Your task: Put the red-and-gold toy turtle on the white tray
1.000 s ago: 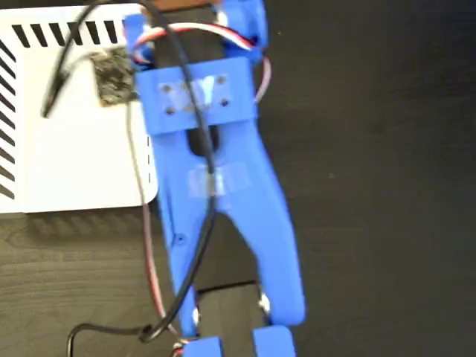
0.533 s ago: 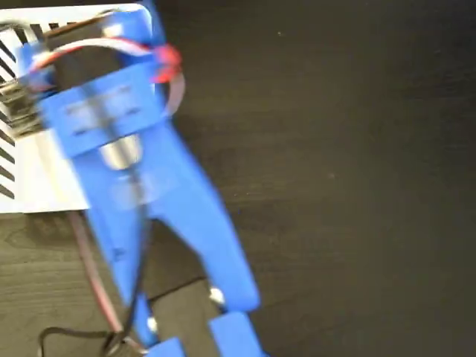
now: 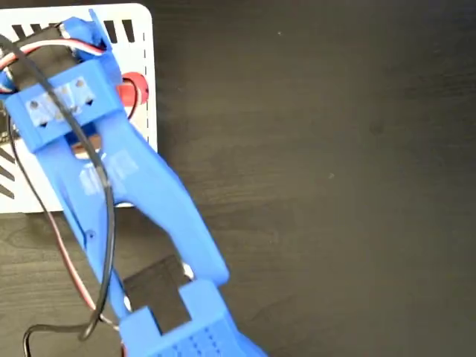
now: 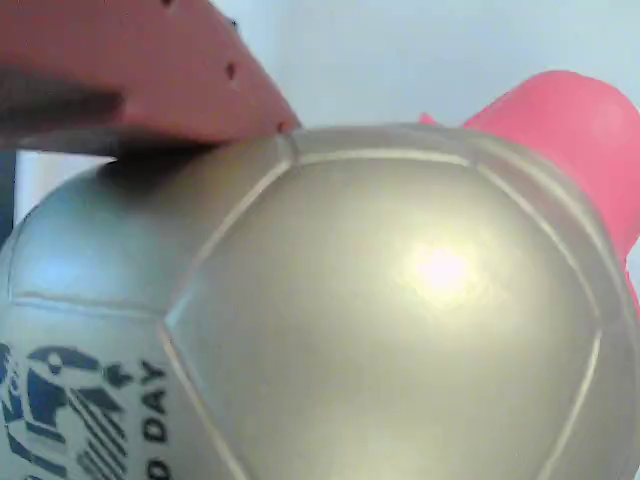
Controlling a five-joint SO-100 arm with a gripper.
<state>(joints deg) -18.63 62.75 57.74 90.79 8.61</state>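
Overhead, one blue plastic arm [image 3: 111,193] reaches toward eleven o'clock across the dark wood-grain table [image 3: 335,186], its head over the one white tray [image 3: 141,44], which has rounded corners and slotted sides. Just a red sliver of the red-and-gold toy turtle [image 3: 136,91] peeks out there. Only the wrist view shows its glossy domed, seamed shell [image 4: 380,320] with dark print, a reddish finger [image 4: 130,70] pressed on top. The gripper's hold cannot be told.
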